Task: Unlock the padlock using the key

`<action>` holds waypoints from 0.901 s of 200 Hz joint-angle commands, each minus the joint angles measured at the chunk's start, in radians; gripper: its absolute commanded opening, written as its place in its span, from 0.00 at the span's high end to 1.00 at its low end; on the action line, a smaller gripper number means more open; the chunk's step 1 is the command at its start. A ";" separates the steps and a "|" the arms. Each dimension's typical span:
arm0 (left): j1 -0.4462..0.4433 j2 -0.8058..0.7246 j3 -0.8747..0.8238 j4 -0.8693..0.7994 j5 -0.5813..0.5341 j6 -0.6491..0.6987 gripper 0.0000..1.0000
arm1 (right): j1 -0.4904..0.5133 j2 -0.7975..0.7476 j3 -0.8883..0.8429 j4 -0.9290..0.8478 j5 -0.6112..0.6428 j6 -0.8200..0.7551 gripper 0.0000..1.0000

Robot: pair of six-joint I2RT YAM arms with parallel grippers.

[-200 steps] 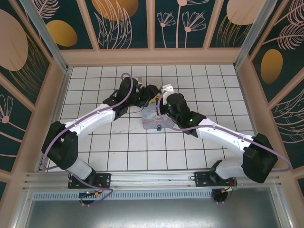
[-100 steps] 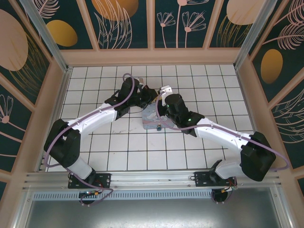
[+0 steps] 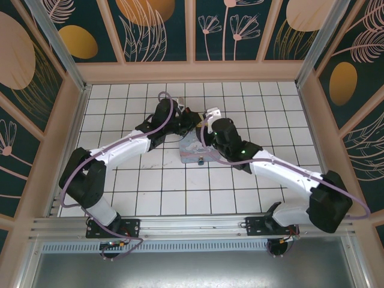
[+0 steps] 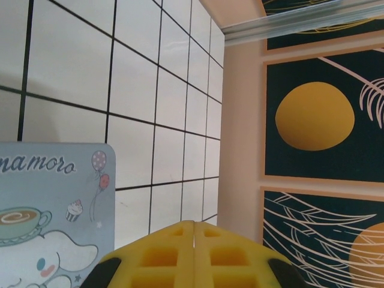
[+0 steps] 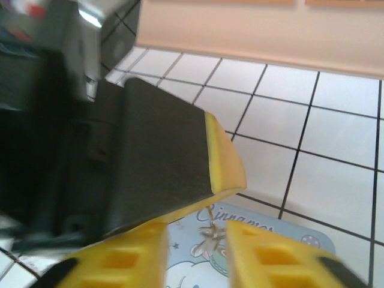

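My left gripper (image 4: pixel 193 225) is shut, its yellow pads pressed together; nothing shows between them in the left wrist view. In the right wrist view its black finger with the yellow pad (image 5: pixel 223 157) reaches in from the left, and a tiny silvery key (image 5: pixel 211 231) hangs from its tip over the tin. My right gripper (image 5: pixel 195 243) stands open just below, the key seen in its gap but untouched. From above, both grippers, left (image 3: pixel 192 119) and right (image 3: pixel 203 125), meet over the tin's far end. A small blue padlock (image 3: pixel 200 160) appears to lie at the tin's near edge.
The pale blue cartoon-printed tin (image 3: pixel 193 150) lies flat on the white tiled floor (image 3: pixel 150 180); its corner shows in the left wrist view as the tin (image 4: pixel 54 204). Beige walls with dark floral panels (image 3: pixel 192 30) enclose the floor on three sides.
The left arm has shifted a little to the right and the right wrist has edged slightly away from me; both grippers stay together over the tin.
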 commanded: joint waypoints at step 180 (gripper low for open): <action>-0.004 -0.021 -0.133 0.677 -0.023 0.232 1.00 | -0.516 -0.151 -0.221 0.618 -0.833 0.851 0.38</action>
